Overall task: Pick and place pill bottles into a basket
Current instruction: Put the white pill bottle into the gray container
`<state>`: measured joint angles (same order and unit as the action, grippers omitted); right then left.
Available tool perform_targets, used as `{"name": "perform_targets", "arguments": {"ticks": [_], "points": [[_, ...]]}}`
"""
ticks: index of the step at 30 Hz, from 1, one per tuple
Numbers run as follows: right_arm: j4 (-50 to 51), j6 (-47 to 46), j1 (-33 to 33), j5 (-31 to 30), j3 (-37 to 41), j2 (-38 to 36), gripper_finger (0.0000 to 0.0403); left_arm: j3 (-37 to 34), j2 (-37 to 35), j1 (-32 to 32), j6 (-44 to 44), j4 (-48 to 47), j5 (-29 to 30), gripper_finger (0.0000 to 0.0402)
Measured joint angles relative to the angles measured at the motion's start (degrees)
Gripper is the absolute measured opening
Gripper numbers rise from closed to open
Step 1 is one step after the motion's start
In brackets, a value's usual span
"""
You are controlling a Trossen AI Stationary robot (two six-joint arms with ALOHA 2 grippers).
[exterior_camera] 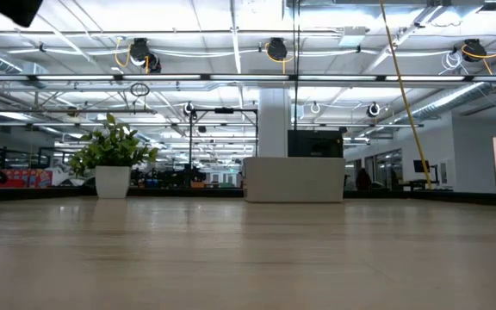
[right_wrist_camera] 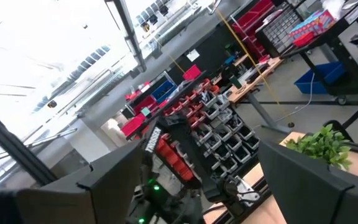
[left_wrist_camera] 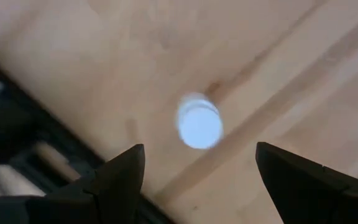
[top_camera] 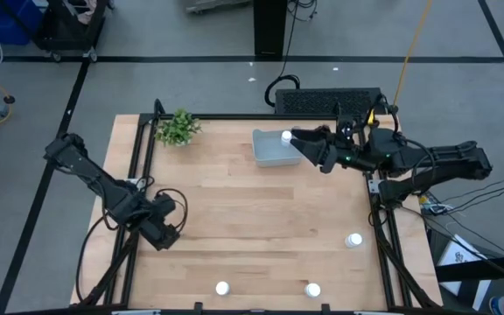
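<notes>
1. Your left gripper (top_camera: pixel 166 229) is hovering at the table's (top_camera: pixel 234 219) left edge, fingers spread wide and empty, straight over a pill bottle (left_wrist_camera: pixel 199 123) seen in its wrist view.
2. Next you're lowering to straddle that bottle, then closing.
3. Three more bottles are standing near the front and right edges (top_camera: pixel 222 288) (top_camera: pixel 313 290) (top_camera: pixel 353 240).
4. One bottle (top_camera: pixel 286 137) is already in the basket (top_camera: pixel 269 154).
5. Your right gripper (top_camera: pixel 303 144) is hanging over the basket's right side, fingers wide, nothing held.
</notes>
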<state>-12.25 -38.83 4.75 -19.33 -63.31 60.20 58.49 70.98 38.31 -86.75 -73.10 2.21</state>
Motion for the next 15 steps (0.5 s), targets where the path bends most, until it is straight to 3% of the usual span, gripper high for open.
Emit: {"name": "perform_targets", "arguments": {"ticks": [6,15], "points": [[-0.14,0.63,1.08,-0.61,0.00,0.00,0.0313,-4.18,-1.58,0.50,-3.85,6.76,0.91,0.0310],[-0.39,0.63,1.05,-1.68,0.00,0.00,0.0313,-8.50,-1.18,0.51,-5.08,7.19,-1.12,0.0310]]}}
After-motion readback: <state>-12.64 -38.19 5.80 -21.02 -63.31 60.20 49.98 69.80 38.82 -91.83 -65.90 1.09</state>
